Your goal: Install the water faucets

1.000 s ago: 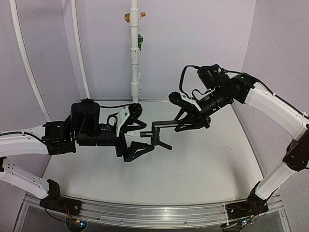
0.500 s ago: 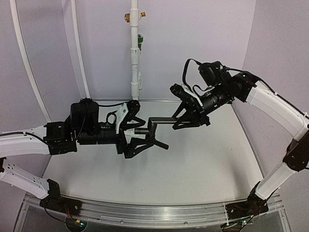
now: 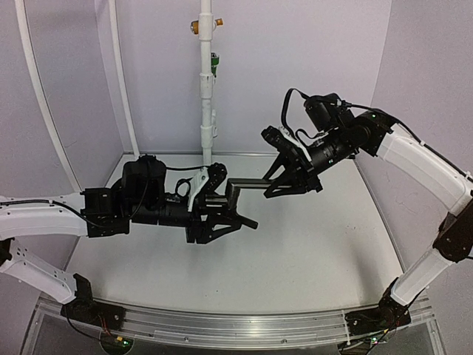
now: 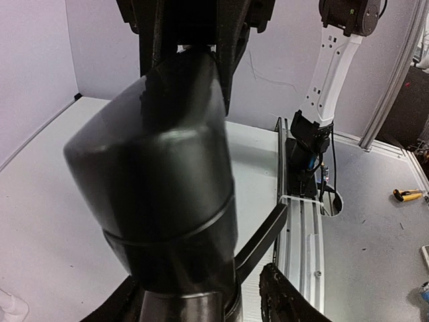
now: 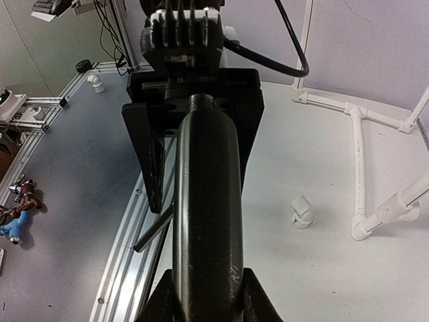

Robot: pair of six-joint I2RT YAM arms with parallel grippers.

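The black water faucet point(image 3: 251, 183) hangs level above the table between both arms. My right gripper point(image 3: 292, 180) is shut on its thin spout, which runs up the middle of the right wrist view point(image 5: 204, 201) out of that gripper point(image 5: 204, 295). The faucet's thick body point(image 4: 161, 174) fills the left wrist view, and its thin lever point(image 4: 261, 241) sticks out to one side. My left gripper point(image 3: 216, 203) flanks that thick end closely. One finger point(image 4: 288, 302) shows a thin sliver of table beside the faucet, so contact is unclear.
A tall white pipe point(image 3: 206, 81) with an orange fitting point(image 3: 195, 26) and a green one point(image 3: 214, 63) stands at the back wall. A small white fitting point(image 5: 301, 212) and a white pipe frame point(image 5: 358, 154) lie on the table. An aluminium rail point(image 3: 236, 325) runs along the near edge.
My left arm has pushed right toward the faucet's thick end and its jaws have narrowed around it. The right gripper keeps its hold, barely moved.
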